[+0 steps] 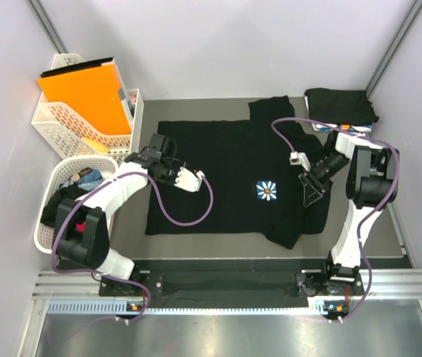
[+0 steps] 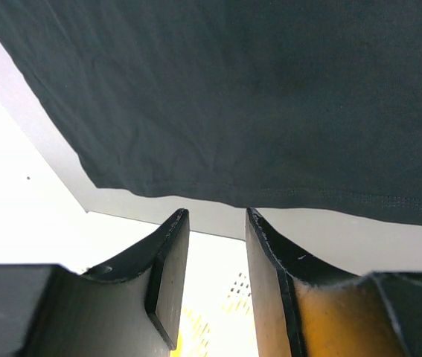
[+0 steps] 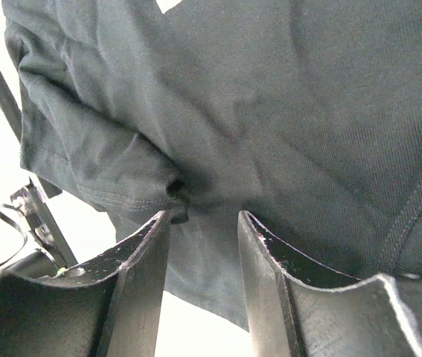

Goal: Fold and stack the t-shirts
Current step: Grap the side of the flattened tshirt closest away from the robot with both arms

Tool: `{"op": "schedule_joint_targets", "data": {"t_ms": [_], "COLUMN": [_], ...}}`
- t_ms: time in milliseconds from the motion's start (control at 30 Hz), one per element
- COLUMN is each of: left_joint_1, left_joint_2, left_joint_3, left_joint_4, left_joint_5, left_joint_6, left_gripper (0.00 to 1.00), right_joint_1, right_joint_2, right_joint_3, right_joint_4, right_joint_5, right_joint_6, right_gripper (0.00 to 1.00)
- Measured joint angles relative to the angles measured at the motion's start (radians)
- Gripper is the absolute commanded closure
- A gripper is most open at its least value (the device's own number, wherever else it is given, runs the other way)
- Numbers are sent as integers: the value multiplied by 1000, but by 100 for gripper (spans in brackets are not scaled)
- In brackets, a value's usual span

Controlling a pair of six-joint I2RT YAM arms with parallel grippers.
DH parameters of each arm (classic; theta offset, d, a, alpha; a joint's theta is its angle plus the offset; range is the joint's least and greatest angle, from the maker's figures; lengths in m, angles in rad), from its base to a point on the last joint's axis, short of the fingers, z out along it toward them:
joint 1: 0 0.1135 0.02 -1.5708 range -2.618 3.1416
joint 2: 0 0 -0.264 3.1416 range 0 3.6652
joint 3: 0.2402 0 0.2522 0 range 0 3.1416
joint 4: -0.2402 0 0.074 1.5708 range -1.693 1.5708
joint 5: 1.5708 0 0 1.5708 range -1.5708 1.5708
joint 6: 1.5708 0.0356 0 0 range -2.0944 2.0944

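A black t-shirt (image 1: 225, 171) with a white-and-blue flower print (image 1: 266, 190) lies spread flat on the table, its right sleeve folded inward. My left gripper (image 1: 147, 155) hovers at the shirt's left edge, open, with nothing between its fingers. In the left wrist view that gripper (image 2: 216, 212) stands just off the shirt's stitched hem (image 2: 270, 195). My right gripper (image 1: 311, 195) is over the folded right sleeve. In the right wrist view it (image 3: 203, 214) is open above the bunched sleeve cloth (image 3: 114, 171), gripping nothing. A stack of folded t-shirts (image 1: 341, 104) sits at the back right.
A white lattice basket (image 1: 56, 195) at the left holds loose coloured shirts. Behind it another white basket (image 1: 54, 123) carries an orange flat folder (image 1: 84, 93). The grey walls close in on both sides, and the table's near edge (image 1: 255, 256) runs just past the shirt.
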Motion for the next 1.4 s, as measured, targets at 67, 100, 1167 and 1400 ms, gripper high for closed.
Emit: {"op": "schedule_joint_targets", "data": {"t_ms": [67, 100, 1167, 1400], "left_joint_1": [0, 0, -4, -6], "left_joint_2": [0, 0, 31, 31], "left_joint_3": [0, 0, 8, 0], "left_joint_4": [0, 0, 7, 9], "left_joint_5": [-3, -6, -13, -11], "left_joint_6": [-3, -4, -11, -19], "left_gripper": [58, 58, 58, 58], "right_joint_1": [4, 6, 97, 183], "right_joint_2": [0, 0, -169, -247], "right_joint_3": [0, -2, 64, 56], "right_joint_4": [-1, -2, -10, -8], "right_joint_5": [1, 2, 130, 161], "right_joint_6": [-3, -5, 5, 13], "right_gripper": [59, 59, 100, 100]}}
